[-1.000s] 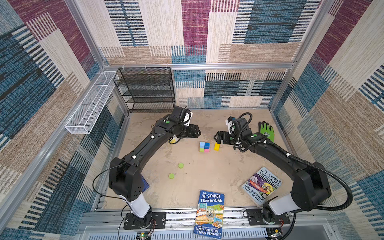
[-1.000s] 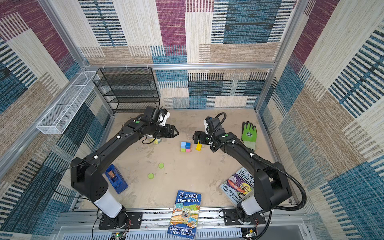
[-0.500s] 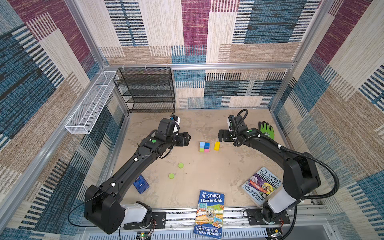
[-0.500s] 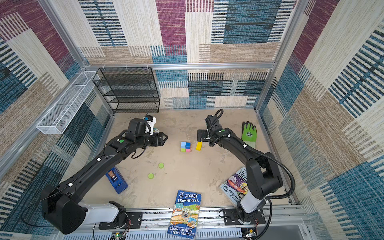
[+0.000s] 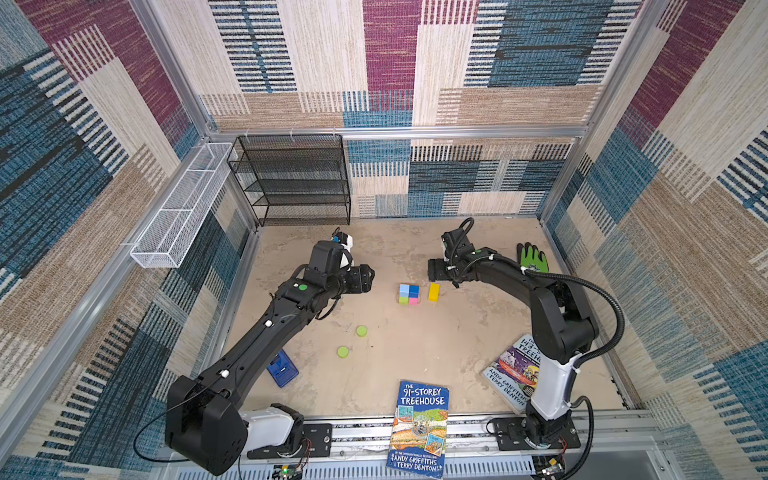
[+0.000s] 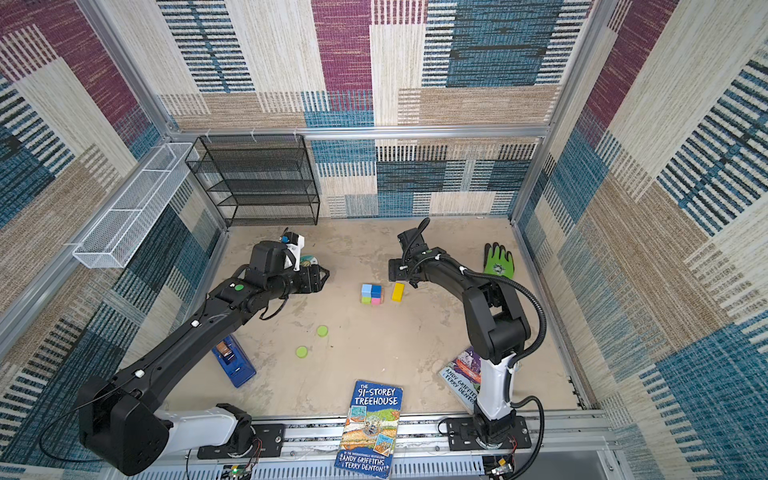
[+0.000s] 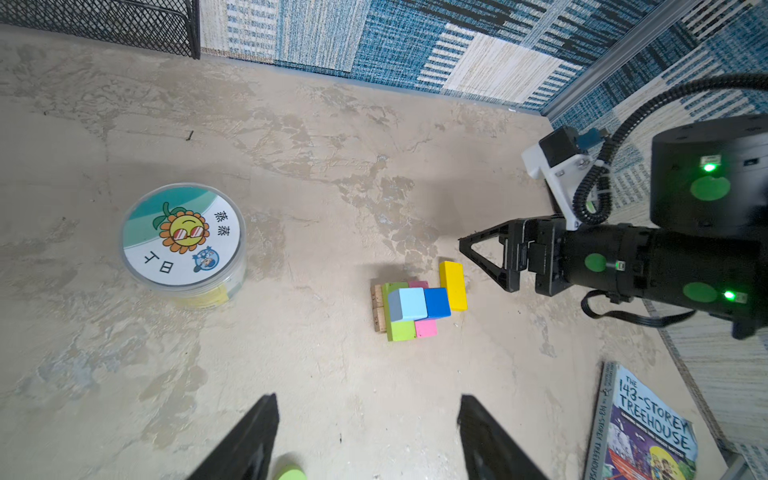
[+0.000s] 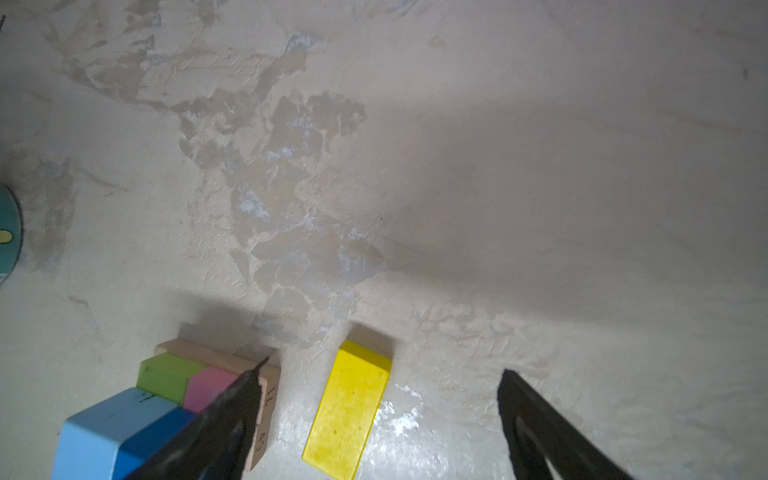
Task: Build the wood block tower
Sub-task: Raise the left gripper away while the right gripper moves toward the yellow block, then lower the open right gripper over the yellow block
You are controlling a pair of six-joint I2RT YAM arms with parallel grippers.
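The tower (image 5: pixel 409 294) (image 6: pixel 371 294) stands mid-table: tan bars at the base, lime and pink oblongs on them, light-blue and dark-blue cubes on top (image 7: pixel 411 307) (image 8: pixel 166 399). A yellow block (image 5: pixel 434 291) (image 6: pixel 397 291) (image 8: pixel 349 409) lies flat just right of it, apart. Two lime round pieces (image 5: pixel 361 331) (image 5: pixel 343 352) lie nearer the front. My right gripper (image 5: pixel 432 270) (image 8: pixel 385 365) hovers open over the yellow block, one finger above the tower's edge. My left gripper (image 5: pixel 370 279) (image 7: pixel 366 399) is open and empty, left of the tower.
A round tin (image 7: pixel 183 237) with a sunflower label stands behind the left gripper. A dark-blue case (image 5: pixel 282 368) lies under the left arm. Two books (image 5: pixel 419 428) (image 5: pixel 515 374) lie at the front, and a green glove (image 5: pixel 532 257) at the right. A black mesh rack (image 5: pixel 295 178) stands at the back.
My left gripper has drawn back to the left, away from the blocks. The right arm has moved its elbow inward, to the left and back, while its gripper has stayed by the yellow block.
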